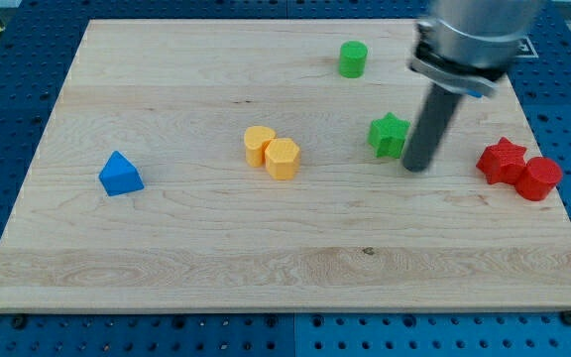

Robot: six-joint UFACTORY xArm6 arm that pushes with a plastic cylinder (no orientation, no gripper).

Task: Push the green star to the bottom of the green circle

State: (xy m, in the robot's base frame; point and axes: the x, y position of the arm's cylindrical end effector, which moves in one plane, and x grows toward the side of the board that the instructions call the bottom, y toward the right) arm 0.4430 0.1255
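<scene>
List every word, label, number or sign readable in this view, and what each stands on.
None: no readable text anywhere.
The wooden board, the green star, the green circle and the other blocks carry no markings.
My tip sits just to the view's right of the green star; the rod is unmarked too.

Green star (390, 135) sits below and slightly right of the green circle (353, 59), at the view's top. The tip (416, 167) is just right of the star. Two touching yellow blocks (271, 152) lie centre-left, the blue triangle (120, 174) far left. The red star (501, 159) touches the red cylinder (538, 178) at the board's (266, 268) right edge.
</scene>
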